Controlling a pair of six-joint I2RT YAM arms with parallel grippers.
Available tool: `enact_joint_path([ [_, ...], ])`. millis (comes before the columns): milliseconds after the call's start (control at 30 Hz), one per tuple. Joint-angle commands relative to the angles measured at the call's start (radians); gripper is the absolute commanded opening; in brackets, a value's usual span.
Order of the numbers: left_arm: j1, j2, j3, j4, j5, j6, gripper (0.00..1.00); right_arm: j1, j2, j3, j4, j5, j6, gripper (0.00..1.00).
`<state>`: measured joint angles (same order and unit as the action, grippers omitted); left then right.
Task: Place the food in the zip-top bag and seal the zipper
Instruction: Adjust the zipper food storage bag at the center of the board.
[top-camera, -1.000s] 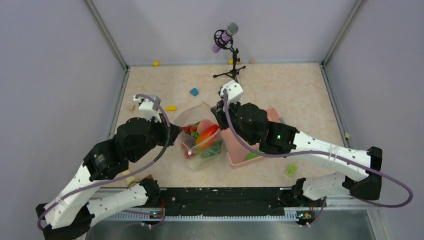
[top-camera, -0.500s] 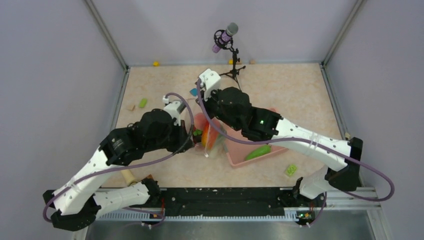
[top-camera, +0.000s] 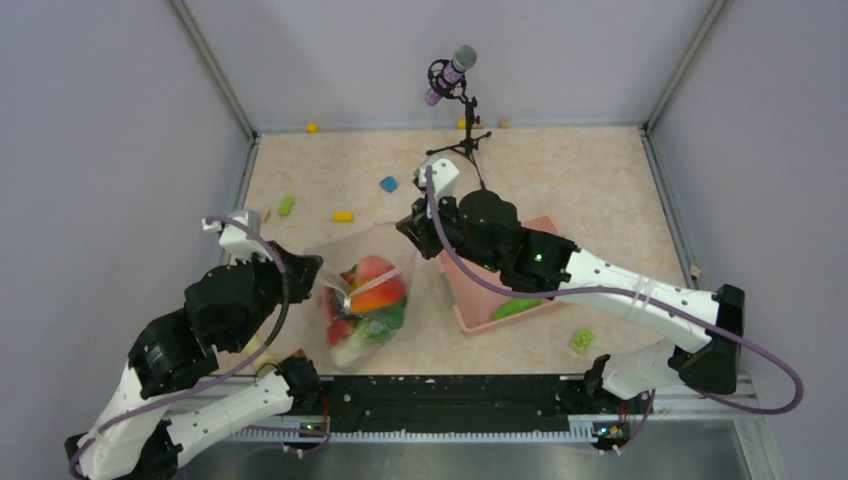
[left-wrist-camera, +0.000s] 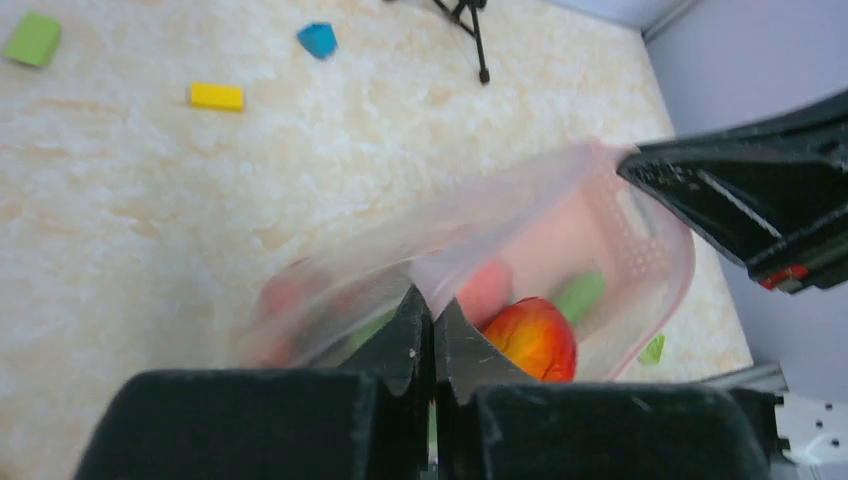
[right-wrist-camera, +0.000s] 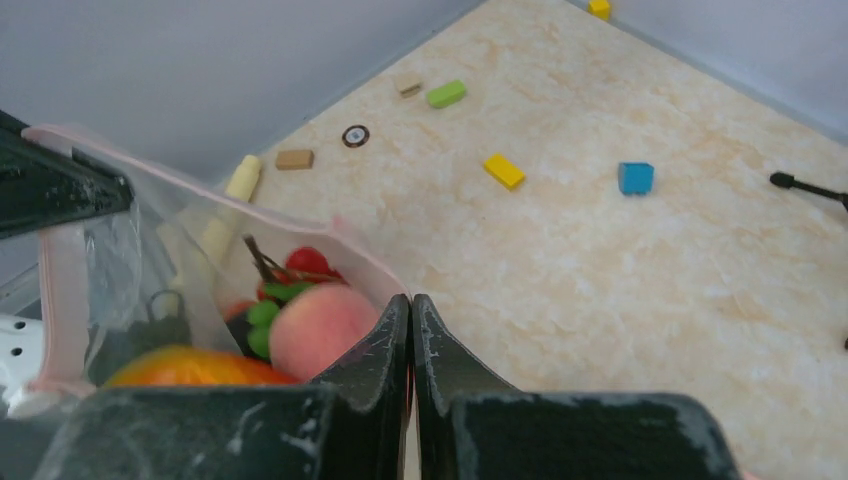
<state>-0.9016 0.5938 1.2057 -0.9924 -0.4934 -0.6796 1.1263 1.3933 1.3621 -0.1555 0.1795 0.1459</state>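
The zip-top bag (top-camera: 362, 300), filled with a mango (top-camera: 380, 297), a pink fruit (right-wrist-camera: 318, 328) and other toy produce, is held near the counter's (top-camera: 580, 190) near edge, left of centre, its mouth edge clamped between the closed left fingers (left-wrist-camera: 410, 345) at one end and the closed right fingers (right-wrist-camera: 385, 345) at the other, beside a pink basket (top-camera: 465, 290).

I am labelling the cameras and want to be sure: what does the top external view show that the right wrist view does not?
Only top external: the pink basket holding a green cucumber, and the microphone. Only right wrist: the right gripper seen pinched shut on the mouth edge of the zip-top bag. Both: the bag with food inside, the yellow block and the blue block.
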Motion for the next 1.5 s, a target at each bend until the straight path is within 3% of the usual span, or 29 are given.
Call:
enact_joint_path([
  [0, 0.003, -0.010, -0.056, 0.151, -0.119, 0.031, 0.00, -0.032, -0.109, -0.074, 0.039, 0.041, 0.097, 0.00],
  [167, 0.003, 0.105, -0.048, 0.190, 0.018, 0.084, 0.00, -0.033, -0.119, -0.111, 0.034, -0.010, 0.144, 0.00],
  [300, 0.002, 0.160, -0.053, 0.220, 0.161, 0.105, 0.00, -0.033, -0.101, -0.100, 0.019, 0.036, 0.134, 0.00],
  [400, 0.003, 0.161, -0.078, 0.253, 0.186, 0.123, 0.00, -0.038, -0.083, -0.084, -0.001, 0.061, 0.129, 0.00],
  [467, 0.003, 0.154, -0.091, 0.260, 0.185, 0.128, 0.00, -0.043, -0.078, -0.080, -0.017, 0.080, 0.134, 0.06],
  [567, 0.003, 0.134, -0.106, 0.268, 0.188, 0.129, 0.00, -0.043, -0.088, -0.104, -0.035, 0.120, 0.145, 0.28],
  [767, 0.003, 0.085, -0.147, 0.291, 0.188, 0.127, 0.00, -0.042, -0.166, -0.191, -0.051, 0.133, 0.183, 0.83],
  [833, 0.003, 0.074, -0.149, 0.291, 0.181, 0.126, 0.00, -0.043, -0.208, -0.234, -0.057, 0.119, 0.204, 0.94],
  [1000, 0.003, 0.065, -0.165, 0.304, 0.154, 0.127, 0.00, -0.043, -0.346, -0.380, -0.064, 0.138, 0.268, 0.99],
  [1233, 0.007, 0.100, -0.164, 0.299, 0.088, 0.121, 0.00, -0.060, -0.523, -0.587, -0.069, 0.364, 0.292, 0.99],
  [1333, 0.017, 0.117, -0.165, 0.298, 0.095, 0.124, 0.00, -0.116, -0.521, -0.603, -0.129, 0.385, 0.357, 0.99],
  [1467, 0.023, 0.119, -0.177, 0.297, 0.082, 0.123, 0.00, -0.263, -0.417, -0.548, -0.292, 0.265, 0.427, 0.99],
])
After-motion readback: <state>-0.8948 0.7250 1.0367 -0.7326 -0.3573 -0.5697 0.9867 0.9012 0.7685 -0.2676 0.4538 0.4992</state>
